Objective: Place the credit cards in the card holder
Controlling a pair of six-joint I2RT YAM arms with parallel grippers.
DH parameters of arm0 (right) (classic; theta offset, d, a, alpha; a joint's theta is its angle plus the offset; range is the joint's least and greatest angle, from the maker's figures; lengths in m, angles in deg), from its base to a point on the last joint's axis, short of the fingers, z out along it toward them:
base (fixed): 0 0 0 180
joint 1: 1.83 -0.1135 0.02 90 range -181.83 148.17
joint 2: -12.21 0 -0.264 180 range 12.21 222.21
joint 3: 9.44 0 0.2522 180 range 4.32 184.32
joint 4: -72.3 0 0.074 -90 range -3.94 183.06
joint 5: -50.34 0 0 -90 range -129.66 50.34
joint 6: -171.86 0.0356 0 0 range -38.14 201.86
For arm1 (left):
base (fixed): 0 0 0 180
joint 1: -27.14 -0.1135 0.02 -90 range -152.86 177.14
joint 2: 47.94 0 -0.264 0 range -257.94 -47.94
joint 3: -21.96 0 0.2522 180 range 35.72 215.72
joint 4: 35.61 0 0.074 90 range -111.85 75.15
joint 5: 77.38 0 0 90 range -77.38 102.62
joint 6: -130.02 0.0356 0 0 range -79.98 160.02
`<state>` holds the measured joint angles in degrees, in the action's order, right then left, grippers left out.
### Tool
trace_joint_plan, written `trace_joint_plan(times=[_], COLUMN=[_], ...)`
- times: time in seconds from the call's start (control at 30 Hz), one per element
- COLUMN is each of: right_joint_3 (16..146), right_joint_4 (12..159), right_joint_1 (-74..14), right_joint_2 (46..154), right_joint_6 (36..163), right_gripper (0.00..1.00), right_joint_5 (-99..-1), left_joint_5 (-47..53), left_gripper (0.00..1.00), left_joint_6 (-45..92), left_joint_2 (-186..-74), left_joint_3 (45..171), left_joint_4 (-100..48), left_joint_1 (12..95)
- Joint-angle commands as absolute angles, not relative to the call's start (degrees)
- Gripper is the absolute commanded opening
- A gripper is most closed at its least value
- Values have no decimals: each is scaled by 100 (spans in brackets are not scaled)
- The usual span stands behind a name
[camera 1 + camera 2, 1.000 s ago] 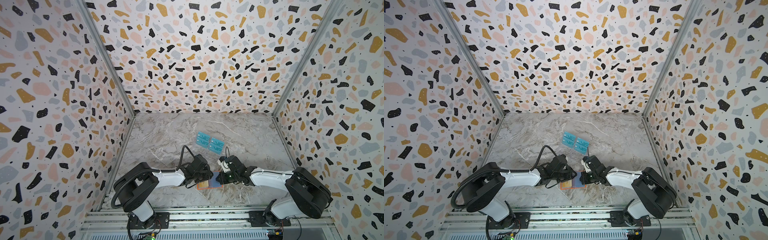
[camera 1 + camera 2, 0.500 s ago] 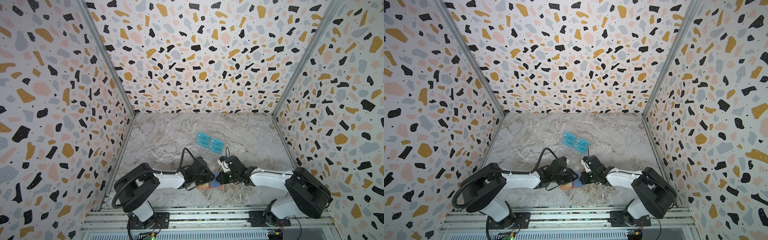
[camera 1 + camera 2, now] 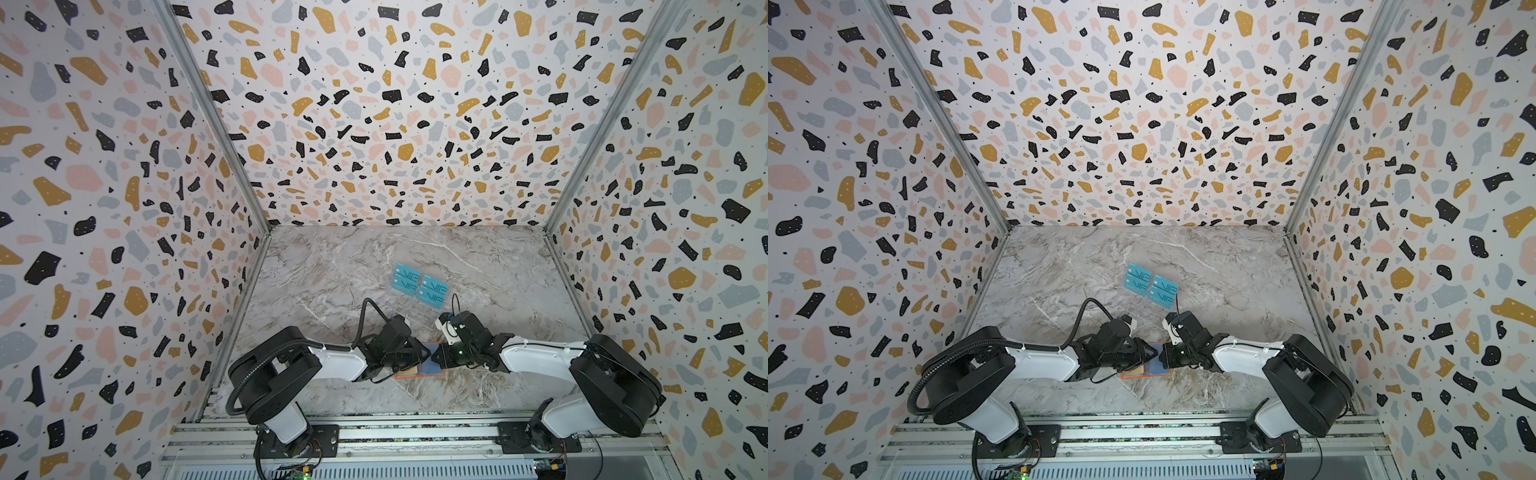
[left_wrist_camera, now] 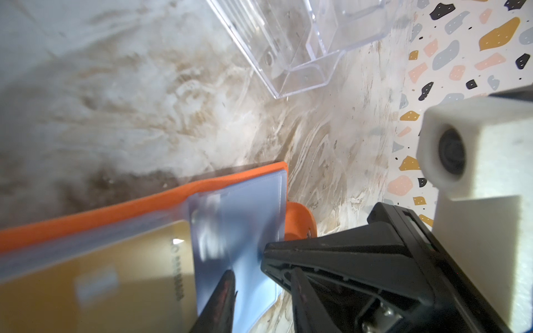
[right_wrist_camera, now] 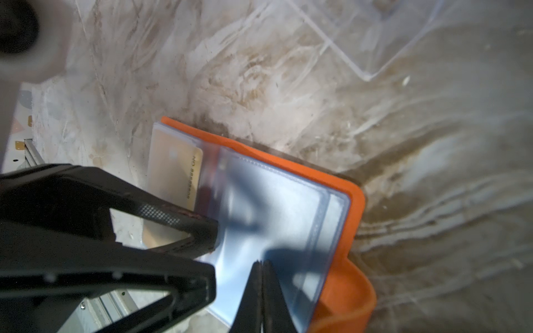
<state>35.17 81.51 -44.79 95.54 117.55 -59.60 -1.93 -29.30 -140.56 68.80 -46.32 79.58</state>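
Card holder point(image 3: 430, 369): an orange wallet lying open and flat on the marble table point(image 3: 332, 270), near its front edge and between the two arms, with the clear sleeves facing up.
Gold card point(image 4: 101, 274): lies in the clear sleeve of the holder's left half, its printed end toward the fold. It is the only gold card in view.
Left gripper point(image 5: 213, 252): jaws partly apart at the card's near end. They are not clamping the card.
Right gripper point(image 5: 261, 268): jaws pressed tight together, tips set on the sleeve leaf (the snap tab point(image 4: 300, 222) pokes out just beside them).
Step in hand: judged to be readying the empty right sleeve for a card.
Next move: calls for the left jaws to close at the empty sleeve, while the other arm pins the wallet against sliding.
Teal cards point(image 3: 411, 281): four with "VIP" lettering, standing in the far tiers of the acrylic rack point(image 4: 291, 43), behind the holder and not yet transferred.
Obstacles: the two sets of fingers nearly meet over the holder and leave little working room. The rack's front corner sits just beyond. The limp sleeve could buckle under the fingers.
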Motion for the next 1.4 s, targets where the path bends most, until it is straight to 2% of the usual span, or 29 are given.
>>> trace_joint_plan(times=[0.0,0.67,1.17,1.37], right_joint_3=[3465,3502,3482,3469], right_joint_4=[8229,8147,8256,8326], right_joint_1=[-4454,-4451,-4463,-4460], right_joint_2=[9607,9676,9450,9020], right_joint_6=[11774,11825,11895,11946], right_gripper=[7,5,4,4], right_joint_5=[-5941,-6005,-5935,-5806], left_joint_5=[-259,-448,-472,-619], left_gripper=[35,36,36,34], left_joint_6=[-3025,-3519,-3483,-3406], left_joint_2=[-14119,-14250,-14428,-14692], left_joint_3=[6759,6253,6277,6336], left_joint_4=[-5078,-6168,-6580,-6713], left_joint_1=[7909,7926,7777,7760])
